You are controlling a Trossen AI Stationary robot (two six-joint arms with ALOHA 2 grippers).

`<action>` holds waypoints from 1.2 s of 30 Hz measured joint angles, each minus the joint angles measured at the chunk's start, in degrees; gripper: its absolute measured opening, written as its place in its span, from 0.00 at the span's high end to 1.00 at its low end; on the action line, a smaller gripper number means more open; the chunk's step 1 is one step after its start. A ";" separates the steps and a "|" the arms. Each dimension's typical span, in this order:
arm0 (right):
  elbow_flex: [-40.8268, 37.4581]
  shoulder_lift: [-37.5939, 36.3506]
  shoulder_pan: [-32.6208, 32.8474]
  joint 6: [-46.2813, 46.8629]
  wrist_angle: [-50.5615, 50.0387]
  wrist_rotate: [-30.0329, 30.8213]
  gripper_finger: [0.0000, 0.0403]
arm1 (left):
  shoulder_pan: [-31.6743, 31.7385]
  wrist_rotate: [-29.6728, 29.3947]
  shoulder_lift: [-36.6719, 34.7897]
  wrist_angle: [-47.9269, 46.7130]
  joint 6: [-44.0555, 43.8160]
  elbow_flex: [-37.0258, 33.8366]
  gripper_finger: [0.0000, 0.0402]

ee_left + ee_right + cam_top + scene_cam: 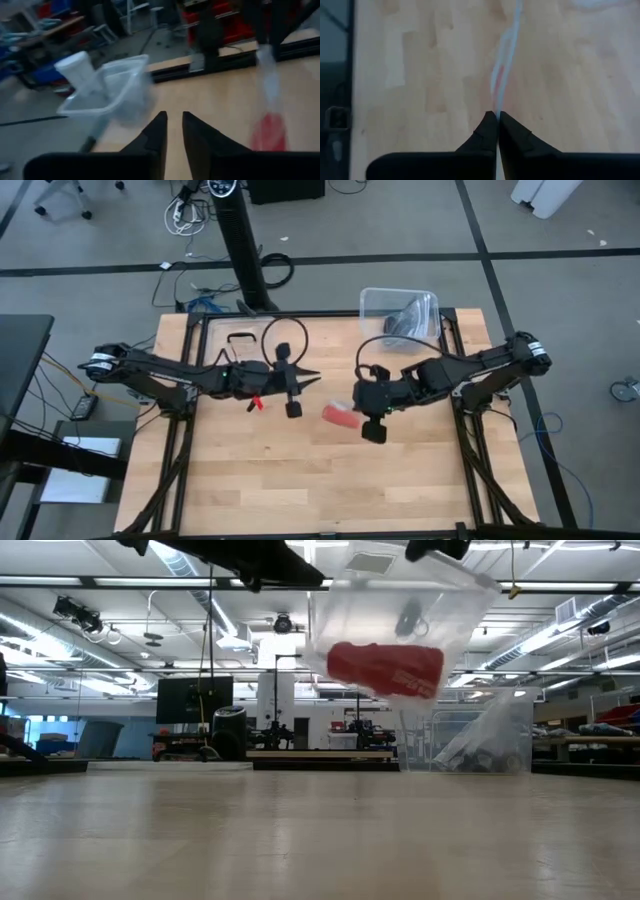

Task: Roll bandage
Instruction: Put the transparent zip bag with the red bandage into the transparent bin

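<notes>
The bandage is a stubby red roll inside a clear plastic bag, which hangs in the air over the middle of the table. The high view shows the roll between my two arms. My right gripper is shut on the bag from the table's right side. My left gripper is a little to the left of the bag. It is slightly open, with nothing between its fingers. In the left wrist view the bag with the red roll hangs off to one side. My right gripper pinches a thin flattened edge of the clear bag between its two fingers. The fingers come from the table's right, slanting downward. The bag hangs clear of the table with the red roll in its lower part.
A clear plastic bin with dark things in it stands at the table's far edge, right of the middle. A black cable loop is attached to the left arm near its gripper. Bare wood fills the near half of the table.
</notes>
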 joint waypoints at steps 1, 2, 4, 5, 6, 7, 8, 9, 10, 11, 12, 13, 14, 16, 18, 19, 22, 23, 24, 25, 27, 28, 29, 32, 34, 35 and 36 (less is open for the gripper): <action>0.00 -0.39 -0.11 0.32 -0.07 0.78 1.00 | -0.12 -1.63 -0.72 -0.58 0.92 0.00 0.83; 0.00 -0.86 -0.17 0.45 -0.12 1.42 1.00 | -0.31 -3.40 -1.53 -1.45 1.56 -0.01 0.81; 0.00 -1.83 -0.64 0.49 -0.69 2.69 1.00 | -0.41 -5.79 -2.82 -1.44 2.67 -0.05 0.78; 0.00 -2.50 -1.19 0.55 -0.73 3.15 1.00 | -0.39 -6.15 -3.59 -1.06 2.96 -0.36 0.77; 0.00 -3.20 -1.96 0.85 -0.77 3.59 1.00 | -0.38 -6.29 -4.26 -0.47 3.14 -1.20 0.75; 0.00 -3.97 -2.93 1.35 -0.78 4.45 1.00 | -0.16 -6.41 -4.45 0.77 3.56 -2.28 0.74; 0.00 -4.86 -4.14 1.96 -0.77 5.79 1.00 | 0.11 -6.47 -4.40 2.86 4.47 -3.53 0.73; 0.00 -5.70 -5.53 2.46 -0.91 6.92 1.00 | 0.42 -7.09 -4.30 5.24 4.75 -5.30 0.72; 0.00 -6.63 -7.00 2.85 -0.95 7.87 1.00 | 0.87 -7.98 -4.28 7.45 4.95 -7.31 0.72; 0.00 -7.64 -8.54 3.42 -0.99 8.58 1.00 | 1.32 -8.55 -4.27 10.25 4.89 -9.31 0.72; 0.00 -8.64 -10.02 4.03 -1.27 8.90 1.00 | 1.69 -8.67 -4.27 13.60 4.65 -11.19 0.72; 0.00 -9.60 -11.71 4.39 -1.32 8.96 1.00 | 1.92 -8.71 -4.33 16.78 4.35 -12.87 0.72; 0.00 -10.53 -13.39 4.45 -1.25 8.91 1.00 | 1.97 -8.53 -4.39 19.77 4.11 -14.64 0.72; 0.00 -12.40 -17.14 4.53 -1.25 8.90 1.00 | 1.92 -8.22 -4.36 24.21 2.98 -17.69 0.72; 0.02 -14.03 -20.88 4.83 -1.25 8.97 1.00 | 1.84 -8.20 -4.32 28.58 2.30 -20.09 0.72; 0.02 -14.81 -22.83 5.08 -1.28 8.73 1.00 | 1.82 -8.25 -4.32 30.39 1.47 -20.81 0.72; 0.04 -16.58 -29.17 5.08 -1.28 6.59 1.00 | 1.79 -7.97 -4.36 31.21 0.99 -21.73 0.72; 0.04 -16.91 -31.42 5.07 -1.33 5.82 1.00 | 1.77 -7.84 -4.34 30.71 0.90 -21.78 0.72; 0.04 -17.06 -33.53 5.05 -1.44 5.04 1.00 | 1.75 -7.76 -4.34 30.70 0.48 -21.79 0.72; 0.04 -17.04 -35.60 5.10 -1.56 3.96 1.00 | 1.75 -7.30 -4.34 30.93 0.00 -21.79 0.72; 0.04 -16.80 -39.39 5.25 -1.73 1.43 1.00 | 1.75 -6.25 -4.34 31.11 -0.32 -21.77 0.72; 0.04 -16.29 -40.91 5.26 -1.89 0.25 1.00 | 1.77 -5.53 -4.34 31.09 -0.35 -21.77 0.72; 0.07 -15.79 -42.23 5.25 -2.13 -1.03 1.00 | 1.76 -5.30 -4.35 31.07 -0.47 -21.77 0.72; 0.07 -13.62 -46.09 4.99 -4.62 -2.26 1.00 | 1.75 -5.04 -4.34 30.83 -1.17 -21.77 0.72; 0.07 -12.01 -48.52 4.99 -6.12 -3.05 1.00 | 1.75 -5.02 -4.34 30.03 -1.98 -21.77 0.72; 0.07 -11.12 -49.57 4.94 -6.91 -3.87 1.00 | 1.72 -5.02 -4.34 29.77 -2.05 -21.77 0.72; 0.06 -10.20 -50.50 4.77 -7.55 -4.33 1.00 | 1.57 -5.04 -4.34 29.65 -2.10 -21.76 0.72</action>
